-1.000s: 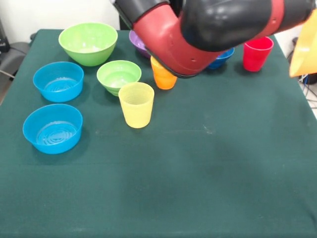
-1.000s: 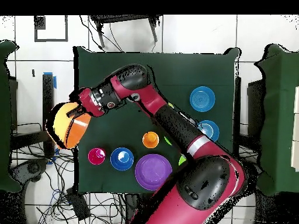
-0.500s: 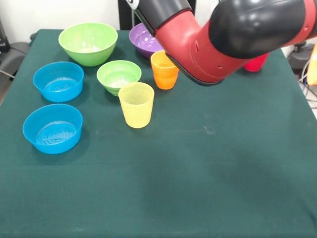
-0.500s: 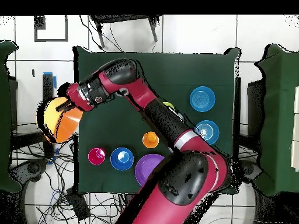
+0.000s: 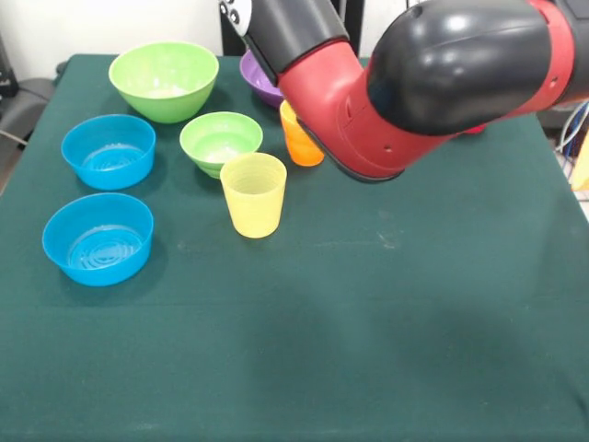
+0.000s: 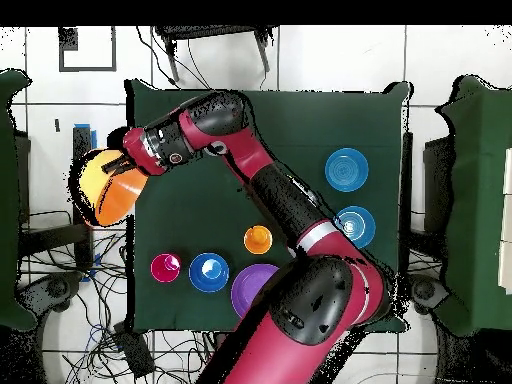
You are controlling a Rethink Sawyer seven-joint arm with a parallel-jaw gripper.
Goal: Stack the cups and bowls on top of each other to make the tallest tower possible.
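Counter point(image 5: 386, 350) carries most pieces. Huge orange bowl point(image 6: 105, 190) hangs past its edge, rim pinched in the hand point(image 6: 128, 165); likely light, stiff, slippery plastic, best gripped at the rim. Large green bowl point(image 5: 164, 80), light blue bowls point(image 5: 109, 150), yellow cup point(image 5: 253, 193) wait unstacked.

Gripper point(image 6: 124, 165) w/ huge orange bowl point(image 6: 108, 187) moved slightly down, still off table edge.
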